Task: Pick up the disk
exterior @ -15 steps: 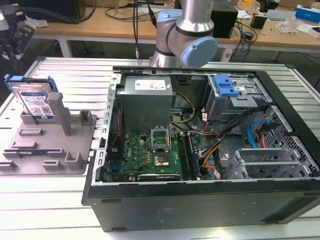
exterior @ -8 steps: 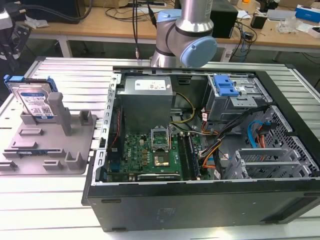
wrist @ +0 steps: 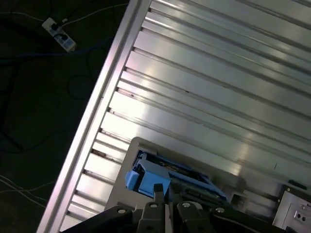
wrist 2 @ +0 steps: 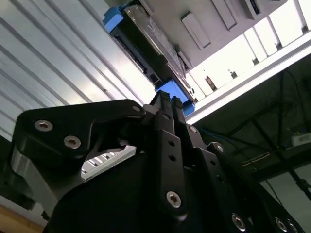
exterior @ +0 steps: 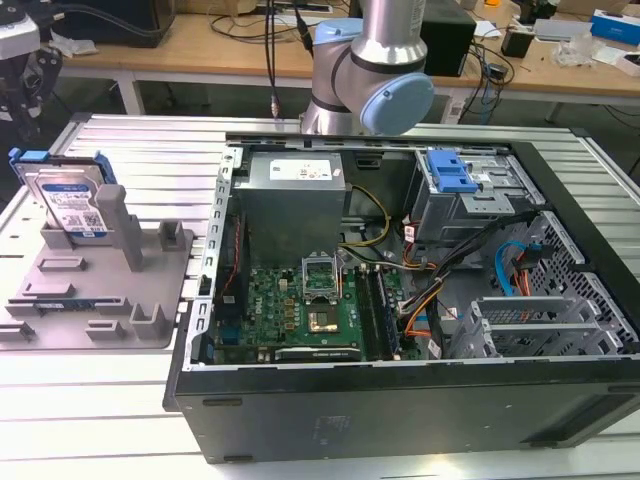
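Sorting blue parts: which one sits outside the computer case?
The rails on the disk, standing in the grey holder; the blue bracket sits inside the case.

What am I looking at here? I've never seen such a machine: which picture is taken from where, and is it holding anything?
It is one robot arm, the silver and pale-blue tube in the exterior view, taken by a camera off the arm. The two wrist views come from cameras riding on the arm, looking past its black gripper. On the ribbed metal table stand an open computer case and, at the exterior view's left, a grey plastic holder. The disk, a silver hard drive with blue side rails, stands upright in that holder. In both wrist views the gripper is close to the disk's blue rail, but the disk sits in its holder, not lifted.
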Available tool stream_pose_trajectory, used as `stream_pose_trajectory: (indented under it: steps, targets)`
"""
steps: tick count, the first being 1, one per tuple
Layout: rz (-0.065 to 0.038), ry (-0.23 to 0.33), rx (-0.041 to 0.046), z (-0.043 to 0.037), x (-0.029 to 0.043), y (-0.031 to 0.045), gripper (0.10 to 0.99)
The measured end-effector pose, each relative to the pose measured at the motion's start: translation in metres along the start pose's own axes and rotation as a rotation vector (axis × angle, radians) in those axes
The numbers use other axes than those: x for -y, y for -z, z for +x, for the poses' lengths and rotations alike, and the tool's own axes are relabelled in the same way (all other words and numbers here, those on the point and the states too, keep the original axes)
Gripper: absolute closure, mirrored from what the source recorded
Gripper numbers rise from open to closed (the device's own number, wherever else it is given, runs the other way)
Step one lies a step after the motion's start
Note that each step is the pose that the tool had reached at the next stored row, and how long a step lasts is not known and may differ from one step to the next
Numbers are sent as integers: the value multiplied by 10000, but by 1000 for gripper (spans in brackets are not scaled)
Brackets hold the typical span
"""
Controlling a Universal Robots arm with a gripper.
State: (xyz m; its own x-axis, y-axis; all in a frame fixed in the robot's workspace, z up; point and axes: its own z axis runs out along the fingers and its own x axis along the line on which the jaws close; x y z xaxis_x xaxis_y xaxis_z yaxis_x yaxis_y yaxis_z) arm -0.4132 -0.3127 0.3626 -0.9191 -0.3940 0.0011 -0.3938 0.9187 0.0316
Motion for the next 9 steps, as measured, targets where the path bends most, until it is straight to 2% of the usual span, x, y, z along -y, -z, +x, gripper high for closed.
stream_pose_trajectory:
  steps: [1,2,3,5,6,7,9]
  targets:
    - [1,218,-7,0,0,0,918]
    - [2,529,-17,0,0,0,792]
    - [3,729,-24,0,0,0,792]
    - [5,1094,-36,0,0,0,671]
    - [7,1263,-42,0,0,0,671]
    - [7,1454,-48,0,0,0,604]
    - [9,1955,-64,0,0,0,604]
